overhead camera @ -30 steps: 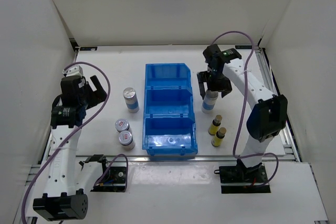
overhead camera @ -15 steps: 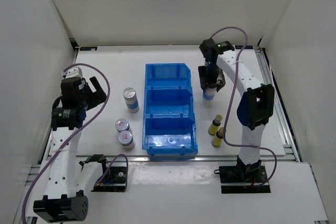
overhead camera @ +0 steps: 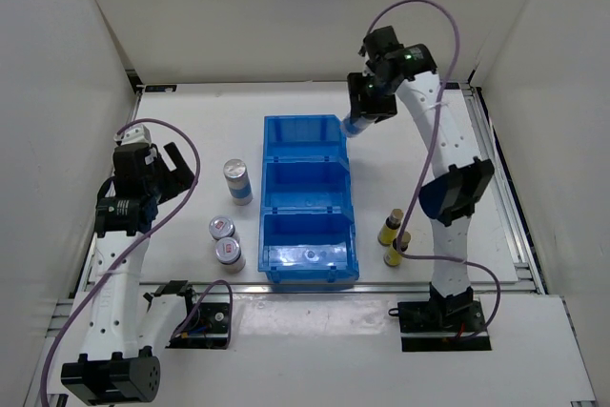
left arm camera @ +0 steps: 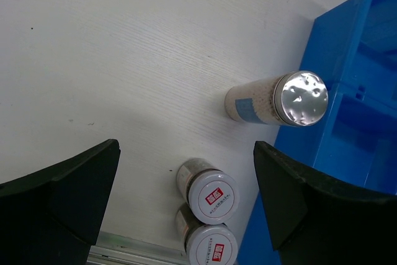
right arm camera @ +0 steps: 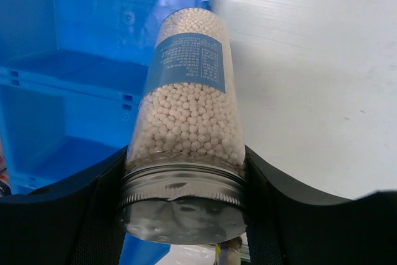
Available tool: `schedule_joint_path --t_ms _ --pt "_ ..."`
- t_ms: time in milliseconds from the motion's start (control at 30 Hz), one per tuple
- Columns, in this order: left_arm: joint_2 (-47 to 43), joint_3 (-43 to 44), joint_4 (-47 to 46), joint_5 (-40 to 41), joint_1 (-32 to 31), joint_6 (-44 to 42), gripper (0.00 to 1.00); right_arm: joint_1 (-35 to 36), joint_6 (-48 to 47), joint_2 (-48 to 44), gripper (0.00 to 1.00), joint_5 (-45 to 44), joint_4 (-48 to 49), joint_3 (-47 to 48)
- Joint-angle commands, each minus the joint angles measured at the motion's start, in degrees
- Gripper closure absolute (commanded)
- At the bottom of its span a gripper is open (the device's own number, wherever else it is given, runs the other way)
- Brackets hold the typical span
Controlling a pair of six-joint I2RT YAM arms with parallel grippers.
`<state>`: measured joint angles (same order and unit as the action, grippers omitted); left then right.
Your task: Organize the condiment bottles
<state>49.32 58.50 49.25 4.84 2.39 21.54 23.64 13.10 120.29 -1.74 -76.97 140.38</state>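
Observation:
My right gripper (overhead camera: 365,108) is shut on a tall white-and-blue bottle (right arm camera: 186,134) with a silver cap and holds it in the air at the far right corner of the blue bin (overhead camera: 303,135). The bottle's lower end (overhead camera: 351,126) shows below the gripper. A second tall white-and-blue bottle (overhead camera: 236,180) stands left of the bin. Two squat silver-topped bottles (overhead camera: 222,229) (overhead camera: 229,253) stand together nearer the front left. Two slim yellow bottles (overhead camera: 389,227) (overhead camera: 396,249) stand right of the bin. My left gripper (left arm camera: 186,209) is open and empty, high above the squat bottles (left arm camera: 211,195).
The blue three-compartment bin (left arm camera: 366,110) lies in the middle of the table, long side running front to back. White walls close in the table on three sides. A cable box (overhead camera: 205,319) sits on the front ledge by the left arm's base.
My right gripper closed on the tall bottle right of the bin, lifted it and carried it back and left to the bin's far right corner. The left arm has barely moved.

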Motion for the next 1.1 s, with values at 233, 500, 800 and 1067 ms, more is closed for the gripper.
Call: schedule_joint_path --t_ms 233,500,800,1067 --pt "0.16 0.04 -0.39 -0.97 -0.11 1.66 0.00 7.56 -0.97 12.15 0.99 4.20 2.97 3.93" --pt "0.16 -1.02 -2.23 -6.41 -0.11 -0.09 0.00 6.95 -0.97 18.84 0.58 4.20 3.49 5.25" --pt "2.44 -1.02 -6.45 -11.34 -0.11 -3.25 0.00 6.33 1.31 13.58 0.00 3.50 3.49 9.48" --pt "4.21 -1.02 -11.89 -17.58 -0.11 -5.71 0.00 5.81 2.37 -0.48 0.00 1.48 9.90 6.67"
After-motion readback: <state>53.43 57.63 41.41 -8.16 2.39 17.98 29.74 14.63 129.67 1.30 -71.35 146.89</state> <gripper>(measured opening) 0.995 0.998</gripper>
